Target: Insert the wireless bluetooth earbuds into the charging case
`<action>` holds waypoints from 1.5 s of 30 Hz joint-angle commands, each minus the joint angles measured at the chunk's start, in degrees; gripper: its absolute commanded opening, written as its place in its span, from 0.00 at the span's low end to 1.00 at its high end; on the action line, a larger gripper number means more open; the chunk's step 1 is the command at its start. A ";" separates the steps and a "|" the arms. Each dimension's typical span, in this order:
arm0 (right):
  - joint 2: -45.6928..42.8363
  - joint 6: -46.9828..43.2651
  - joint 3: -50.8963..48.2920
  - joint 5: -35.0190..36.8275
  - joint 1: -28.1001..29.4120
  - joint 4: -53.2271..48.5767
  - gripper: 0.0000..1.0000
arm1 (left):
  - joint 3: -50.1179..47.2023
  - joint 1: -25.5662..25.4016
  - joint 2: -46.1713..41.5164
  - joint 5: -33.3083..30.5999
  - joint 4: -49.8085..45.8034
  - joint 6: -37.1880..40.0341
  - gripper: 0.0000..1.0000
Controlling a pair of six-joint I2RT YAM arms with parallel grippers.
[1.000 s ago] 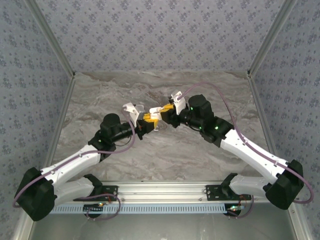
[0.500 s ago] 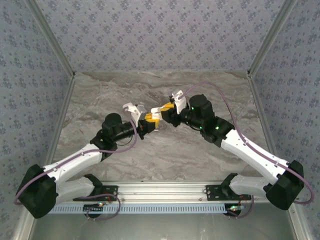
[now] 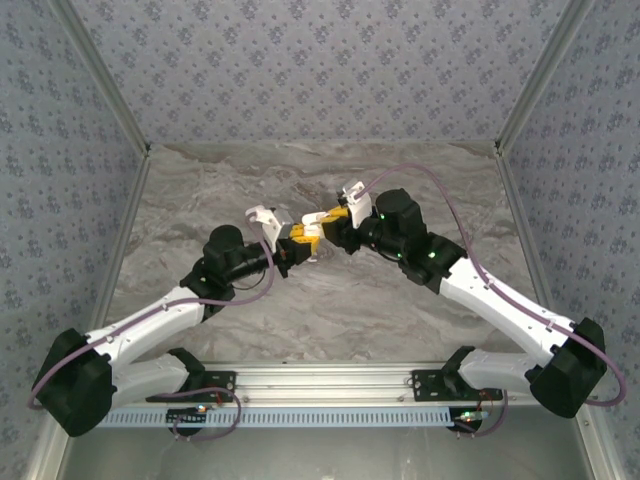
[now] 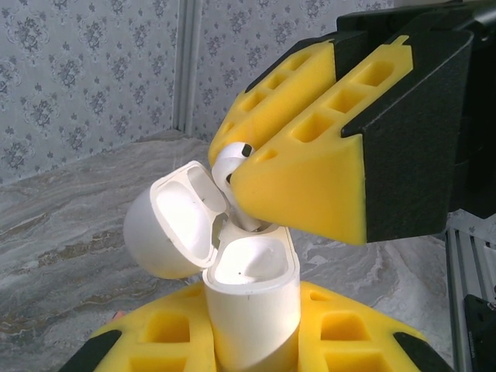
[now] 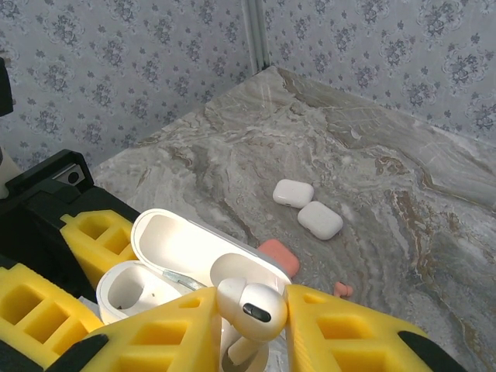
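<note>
Fingers (image 5: 341,333) of the right gripper (image 5: 249,310) are pressed on a white earbud (image 4: 227,160), head up and stem down. The stem tip sits at the open mouth of the case (image 4: 249,273); whether it has entered a socket cannot be told. The left gripper (image 4: 252,345) clamps the case body from both sides and holds it upright, with the lid swung back on its hinge.

From above, the two grippers meet nose to nose over the middle of the table (image 3: 420,180). The left arm (image 3: 160,322) stretches forward and to the right from its base. The right arm (image 3: 500,300) stretches forward and to the left, its wrist a little farther forward than the left one.

On the table beyond, two closed white cases (image 5: 308,206) lie just beside each other. A pinkish-red pod (image 5: 279,254) lies near them, and a small red piece (image 5: 342,290) close to it is too small to make out.
</note>
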 commanded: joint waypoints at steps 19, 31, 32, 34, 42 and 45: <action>-4.12 12.15 4.28 -16.95 -7.93 2.09 0.76 | 1.15 -0.41 -0.20 0.54 4.79 1.97 0.03; 0.32 13.57 -0.02 -17.65 -14.94 -4.51 0.74 | -1.22 -0.44 -7.69 -5.45 1.11 5.33 0.01; 1.60 13.78 -1.00 -17.02 -14.86 -3.92 0.73 | -1.47 -0.42 -9.05 -6.18 -0.58 5.91 0.01; 4.42 13.75 -2.44 -17.18 -14.63 -2.31 0.72 | -2.49 -0.44 -12.24 -7.69 -3.40 6.72 0.01; 23.71 8.04 -1.13 -18.47 -11.71 3.85 0.66 | -6.04 -0.39 -23.52 -12.08 -11.31 6.99 0.01; 31.56 5.01 3.11 -19.55 -10.45 3.24 0.62 | -6.29 -0.43 -25.22 -12.88 -12.67 7.01 0.01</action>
